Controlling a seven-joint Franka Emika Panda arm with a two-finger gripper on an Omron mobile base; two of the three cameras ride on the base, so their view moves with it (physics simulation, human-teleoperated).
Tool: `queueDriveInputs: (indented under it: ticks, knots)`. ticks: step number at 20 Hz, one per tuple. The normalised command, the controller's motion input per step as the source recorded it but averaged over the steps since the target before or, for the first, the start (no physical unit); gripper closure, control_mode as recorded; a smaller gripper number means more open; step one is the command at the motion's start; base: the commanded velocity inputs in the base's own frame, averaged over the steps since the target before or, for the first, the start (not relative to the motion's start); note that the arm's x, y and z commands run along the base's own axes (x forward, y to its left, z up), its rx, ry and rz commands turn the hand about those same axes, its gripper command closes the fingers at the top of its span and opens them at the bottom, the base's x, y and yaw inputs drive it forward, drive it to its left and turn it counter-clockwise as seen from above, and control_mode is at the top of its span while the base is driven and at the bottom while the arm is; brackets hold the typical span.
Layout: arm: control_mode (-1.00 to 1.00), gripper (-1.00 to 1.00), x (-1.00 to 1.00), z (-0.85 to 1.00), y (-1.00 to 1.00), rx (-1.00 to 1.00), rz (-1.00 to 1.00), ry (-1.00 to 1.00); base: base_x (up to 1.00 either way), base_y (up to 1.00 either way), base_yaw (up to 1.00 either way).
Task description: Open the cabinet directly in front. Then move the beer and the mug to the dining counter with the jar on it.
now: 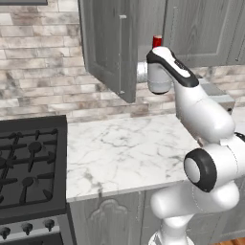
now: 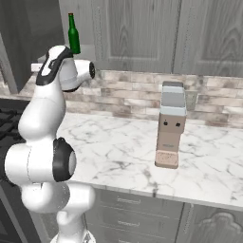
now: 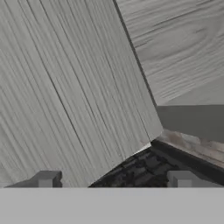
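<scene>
While left view shows mug (image 1: 156, 41), right shows beer (image 2: 73, 34); fingers (image 3: 47, 179) spread.

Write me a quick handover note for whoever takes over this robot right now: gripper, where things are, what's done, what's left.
Gripper: open, empty, facing the inside of the swung-out cabinet door.
Cabinet: left door open, right door shut.
Mug: red, inside the cabinet behind the arm.
Beer: green bottle, upright in the cabinet.
Done: cabinet opened.
Left: carry beer and mug to the dining counter with the jar.
</scene>
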Motion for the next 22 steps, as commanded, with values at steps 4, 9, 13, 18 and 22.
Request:
queueDriveInputs:
  ticks: [4, 9, 13, 18, 22]
  knots:
    - [-1.00, -1.00, -0.54, -0.24, 1.00, -0.12, -0.01, -0.15, 0.00, 0.00, 0.00]
    - [-1.00, -1.00, 0.07, -0.02, 0.26, -0.01, -0.08, 0.00, 0.00, 0.00, 0.00]
    - [-1.00, -1.00, -0.33, 0.27, -1.00, 0.00, -0.07, 0.00, 0.00, 0.00, 0.00]
    - [-1.00, -1.00, -0.64, 0.19, -1.00, -0.01, -0.25, 0.00, 0.00, 0.00, 0.00]
    - [-1.00, -1.00, -0.56, 0.00, -1.00, -0.04, -0.39, -0.06, 0.00, 0.00, 0.00]
